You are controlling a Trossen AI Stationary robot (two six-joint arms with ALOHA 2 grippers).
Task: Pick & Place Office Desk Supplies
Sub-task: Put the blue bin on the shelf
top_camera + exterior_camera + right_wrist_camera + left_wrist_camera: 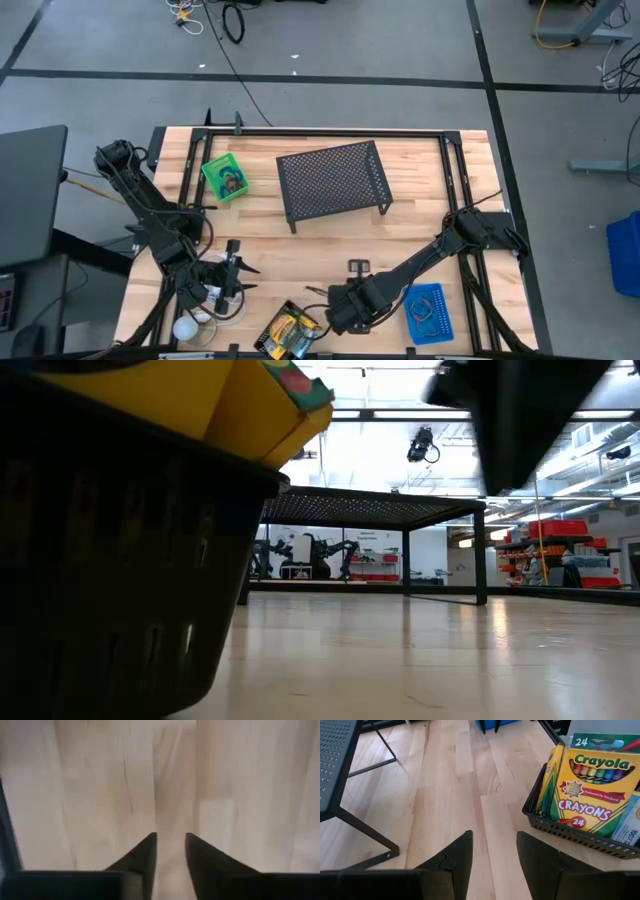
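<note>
Bright overhead light, soft shadows; the right wrist view is motion-blurred, the low view's foreground dark.

trays: 3 – green tray (224, 178), blue tray (430, 313), black tray (288, 333) | crayon boxes (592, 785): at least 2 in the black one, rest hidden | mesh stand (333, 179): 1 | white ball (186, 327): 1 | arms: 2

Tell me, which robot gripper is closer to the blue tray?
The right gripper: it hovers just beside the blue tray. The left gripper sits across the table, beyond the black basket of crayons.
</note>
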